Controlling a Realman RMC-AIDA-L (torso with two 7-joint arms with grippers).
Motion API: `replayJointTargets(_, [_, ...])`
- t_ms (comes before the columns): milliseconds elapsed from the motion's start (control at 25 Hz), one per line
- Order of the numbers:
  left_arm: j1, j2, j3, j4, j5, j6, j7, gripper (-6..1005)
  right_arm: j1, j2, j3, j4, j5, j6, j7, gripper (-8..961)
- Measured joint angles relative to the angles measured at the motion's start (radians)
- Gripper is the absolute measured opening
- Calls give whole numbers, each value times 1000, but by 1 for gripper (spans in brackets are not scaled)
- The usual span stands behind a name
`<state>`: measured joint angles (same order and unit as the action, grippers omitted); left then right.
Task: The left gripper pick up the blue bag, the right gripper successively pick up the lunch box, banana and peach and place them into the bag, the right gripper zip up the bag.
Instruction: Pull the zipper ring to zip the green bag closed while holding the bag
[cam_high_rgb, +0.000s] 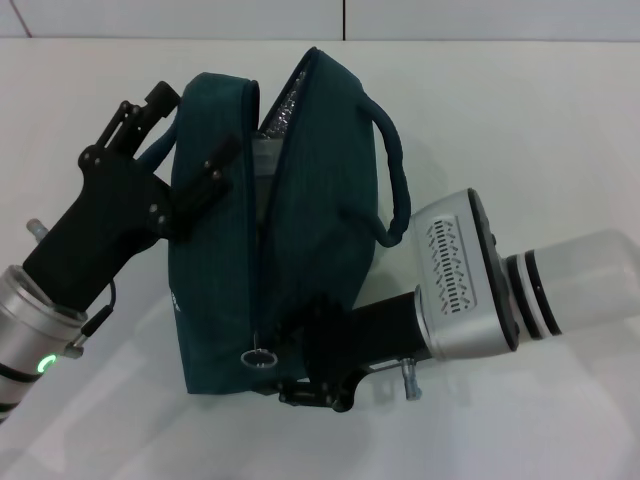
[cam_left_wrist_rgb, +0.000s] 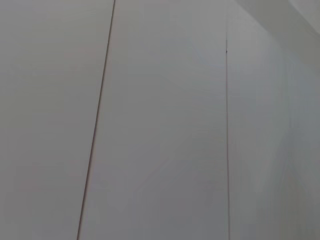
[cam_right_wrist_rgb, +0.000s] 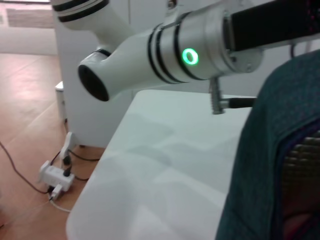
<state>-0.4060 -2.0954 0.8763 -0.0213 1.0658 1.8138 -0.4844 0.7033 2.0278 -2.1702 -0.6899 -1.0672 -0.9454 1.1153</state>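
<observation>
The blue bag (cam_high_rgb: 315, 210) stands upright on the white table, its zip open from the top down to the metal ring pull (cam_high_rgb: 260, 357). Foil lining (cam_high_rgb: 280, 110) shows in the gap. My left gripper (cam_high_rgb: 194, 122) is open at the bag's left side by a handle. My right gripper (cam_high_rgb: 295, 360) is at the bag's lower edge, right beside the ring pull. The right wrist view shows the bag (cam_right_wrist_rgb: 260, 150), its lining and a pinkish shape (cam_right_wrist_rgb: 300, 222) inside. The lunch box shows partly in the gap; the banana is out of view.
The white table (cam_high_rgb: 520, 130) lies under and behind the bag. The right wrist view shows the left arm with its green light (cam_right_wrist_rgb: 190, 56), the table's edge (cam_right_wrist_rgb: 100, 200), and a power strip (cam_right_wrist_rgb: 55, 176) on the floor. The left wrist view shows only white panels.
</observation>
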Motion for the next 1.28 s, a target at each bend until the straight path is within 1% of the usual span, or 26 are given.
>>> replayJointTargets(320, [-5, 0, -2, 2, -2, -6, 1, 842, 5, 0, -16, -6, -5, -4, -13, 197])
replayJointTargets(440, [-10, 0, -3, 3, -2, -13, 1, 842, 1, 0, -23, -4, -6, -2, -50, 185])
replayJointTargets(480, [-11, 0, -2, 3, -2, -17, 1, 842, -7, 0, -32, -7, -3, 1, -110, 181])
replayJointTargets(640, [-12, -1, -3, 3, -2, -27, 1, 841, -13, 0, -34, -11, -1, 3, -168, 51])
replayJointTargets(760, [-13, -1, -4, 3, -4, -28, 1, 841, -20, 0, -30, -11, 17, 3, -198, 42])
replayJointTargets(1000, [-4, 0, -5, 3, -4, -11, 0, 841, -66, 0, -18, 2, 153, -40, -362, 25])
replayJointTargets(1080, [-2, 0, -2, 3, -1, 9, -6, 841, -82, 0, 9, 12, 173, -74, -403, 23])
replayJointTargets(1160, [3, 2, 6, 3, 9, 42, -19, 842, -115, 0, 48, 16, 177, -100, -444, 21])
replayJointTargets(1280, [31, 5, 13, 11, 17, 79, -30, 842, -149, 0, 95, 19, 211, -125, -504, 20])
